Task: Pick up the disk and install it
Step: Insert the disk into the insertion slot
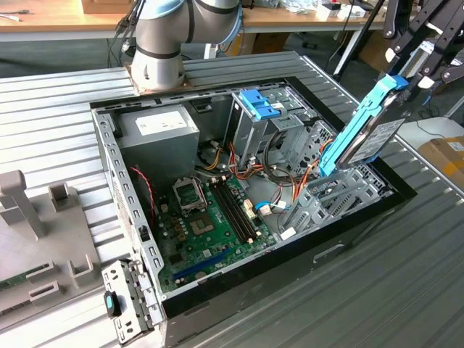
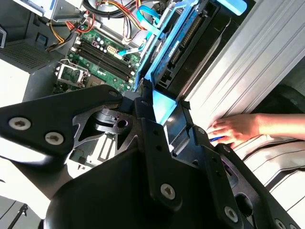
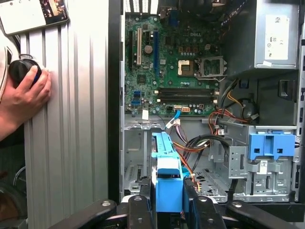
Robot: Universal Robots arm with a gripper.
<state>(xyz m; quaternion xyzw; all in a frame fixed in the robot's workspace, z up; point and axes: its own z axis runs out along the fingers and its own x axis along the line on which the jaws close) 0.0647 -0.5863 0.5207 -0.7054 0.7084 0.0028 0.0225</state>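
Note:
The disk, grey metal with bright blue carrier rails, hangs tilted over the open computer case on the exterior view's right. Its lower end dips toward the metal drive bay. My gripper is shut on the disk's upper end. In the first wrist view the disk shows edge-on between my black fingers, above the bay floor. The second wrist view shows the disk running away from my gripper toward the case.
Inside the case lie a green motherboard, a grey power-supply box, a tall cage with a blue latch and loose cables. A person's hand rests on the ribbed table beside the case. Grey fixtures stand on the exterior view's left.

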